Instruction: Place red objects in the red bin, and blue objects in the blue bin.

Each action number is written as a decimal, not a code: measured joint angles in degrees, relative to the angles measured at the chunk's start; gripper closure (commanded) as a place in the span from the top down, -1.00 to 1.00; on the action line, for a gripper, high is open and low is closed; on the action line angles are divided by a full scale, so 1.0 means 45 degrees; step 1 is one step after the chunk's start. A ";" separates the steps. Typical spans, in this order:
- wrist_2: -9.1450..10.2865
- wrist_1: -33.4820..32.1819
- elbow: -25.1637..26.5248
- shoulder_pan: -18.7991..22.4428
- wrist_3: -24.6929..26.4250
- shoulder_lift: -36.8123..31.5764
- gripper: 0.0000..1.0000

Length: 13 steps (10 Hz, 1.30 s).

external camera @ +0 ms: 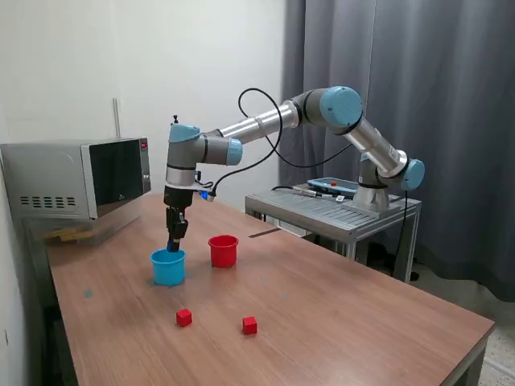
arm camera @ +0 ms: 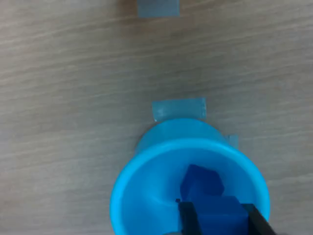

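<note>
My gripper [external camera: 174, 240] hangs straight over the light blue bin [external camera: 168, 269], fingertips just above its rim. In the wrist view the gripper [arm camera: 222, 221] is shut on a dark blue cube [arm camera: 221, 211], held over the mouth of the blue bin [arm camera: 122, 191]. A second dark blue cube [arm camera: 199, 180] lies inside it. The red bin [external camera: 223, 251] stands next to the blue one, toward the exterior view's right. Two red cubes [external camera: 184, 318] [external camera: 250, 325] rest on the wooden table nearer the camera, apart from both bins.
A microwave [external camera: 80, 177] sits at the table's far end on the exterior view's left. A metal side table [external camera: 338, 207] carrying the arm's base stands behind on the right. Pale tape patches [arm camera: 178, 108] are stuck to the tabletop near the blue bin.
</note>
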 measured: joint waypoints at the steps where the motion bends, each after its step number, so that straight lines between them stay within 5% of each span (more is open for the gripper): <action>1: 0.0039 -0.0109 0.0015 0.0001 -0.0068 0.0000 1.00; 10: 0.0049 -0.0077 0.0584 0.0620 0.0172 -0.0172 1.00; 13: -0.0195 -0.0081 0.1131 0.2223 0.3233 -0.0856 1.00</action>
